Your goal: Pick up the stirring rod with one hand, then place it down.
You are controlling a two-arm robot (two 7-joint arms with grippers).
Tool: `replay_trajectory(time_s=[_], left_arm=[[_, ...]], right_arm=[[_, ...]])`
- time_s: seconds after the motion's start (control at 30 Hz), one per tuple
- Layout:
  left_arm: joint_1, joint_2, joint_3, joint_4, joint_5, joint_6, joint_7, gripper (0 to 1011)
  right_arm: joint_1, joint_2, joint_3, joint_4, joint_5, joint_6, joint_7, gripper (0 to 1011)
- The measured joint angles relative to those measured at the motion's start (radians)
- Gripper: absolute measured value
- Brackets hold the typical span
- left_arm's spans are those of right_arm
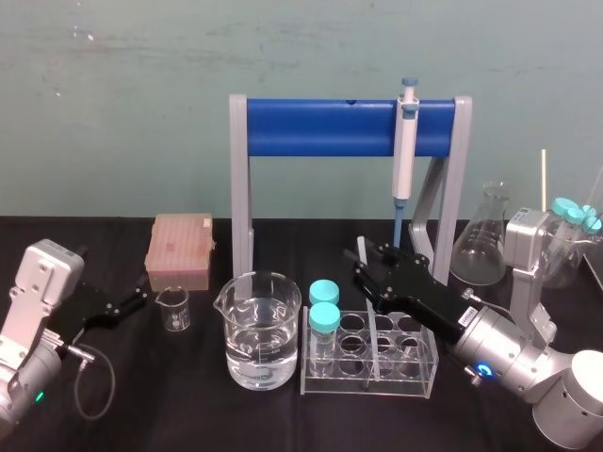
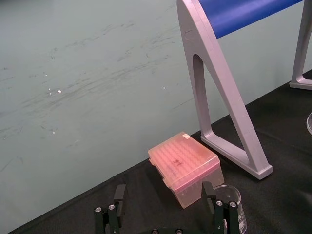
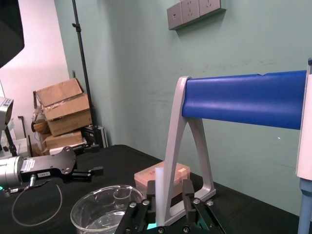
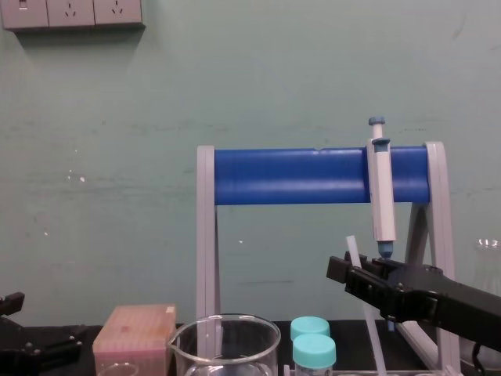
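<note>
The right claw (image 1: 369, 260) is opening around the rod (image 4: 351, 249). The rod stands almost straight up, its top tipped left. The left claw (image 1: 139, 299) sits with fingers spread.

A pale green wall (image 1: 113, 94) stands behind the black surface (image 1: 188, 414) and meets it along a straight edge. The paint carries many faint scratches and some small white marks. High on the wall there is a row of white sockets (image 4: 72, 12). In the right wrist view the room goes on to the side: brown cardboard boxes (image 3: 63, 109) are stacked against a lighter, brightly lit wall (image 3: 36, 58), and a thin black pole (image 3: 82, 63) rises upright beside them.
</note>
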State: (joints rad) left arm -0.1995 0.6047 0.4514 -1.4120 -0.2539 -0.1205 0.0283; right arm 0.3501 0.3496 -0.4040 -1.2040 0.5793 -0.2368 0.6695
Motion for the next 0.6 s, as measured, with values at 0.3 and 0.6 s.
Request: replay_trajectory(time_s=[0.3,0.6], left_arm=[[0.000,0.000,0.000,0.000,0.000,0.000,0.000,1000],[0.000,0.000,0.000,0.000,0.000,0.000,0.000,1000]], right_arm=[[0.000,0.000,0.000,-0.001,0.001,0.000,0.000,600],[0.000,0.000,0.000,-0.001,0.001,0.000,0.000,852]])
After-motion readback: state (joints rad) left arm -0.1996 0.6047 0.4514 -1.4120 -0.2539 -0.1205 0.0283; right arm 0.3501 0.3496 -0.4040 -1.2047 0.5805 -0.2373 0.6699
